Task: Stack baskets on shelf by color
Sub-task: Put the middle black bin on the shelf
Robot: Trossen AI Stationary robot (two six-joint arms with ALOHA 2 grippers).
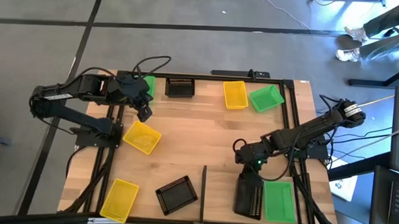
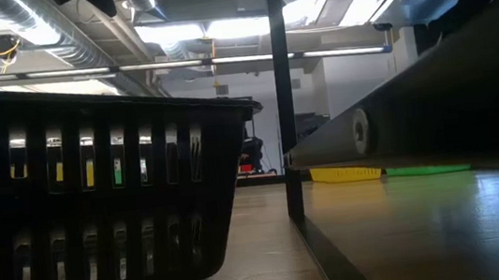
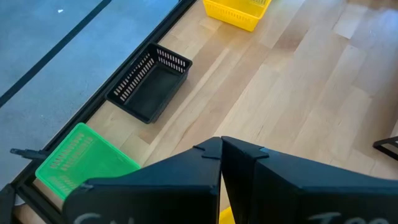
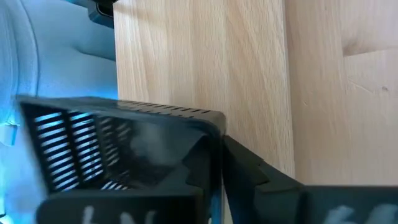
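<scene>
My right gripper (image 1: 252, 168) (image 4: 222, 146) is shut on a black basket (image 1: 248, 195) over the pale shelf (image 1: 223, 192) at the near right. A green basket (image 1: 278, 200) lies flat on the shelf beside it. Loose on the tabletop are two yellow baskets (image 1: 142, 136) (image 1: 119, 199) and a black one (image 1: 177, 194) toward the near left. Along the far edge lie a green basket (image 1: 145, 85), a black one (image 1: 180, 87), a yellow one (image 1: 235, 94) and a green one (image 1: 266, 98). My left gripper (image 1: 144, 113) (image 3: 221, 146) hangs shut with nothing in it above the far left. My right gripper has the black basket's wall close to a corner (image 4: 214, 134) between its two fingers, which come slanting down from the far side. The basket is tilted, its plain underside (image 2: 451, 89) turned toward the table's left. Which part rests on the shelf I cannot tell.
A thin black bar (image 1: 204, 185) (image 2: 283, 89) stands along the shelf's left edge. A black frame rail runs along the table's far edge (image 3: 134, 53). Bare tabletop lies in the middle (image 1: 199, 135).
</scene>
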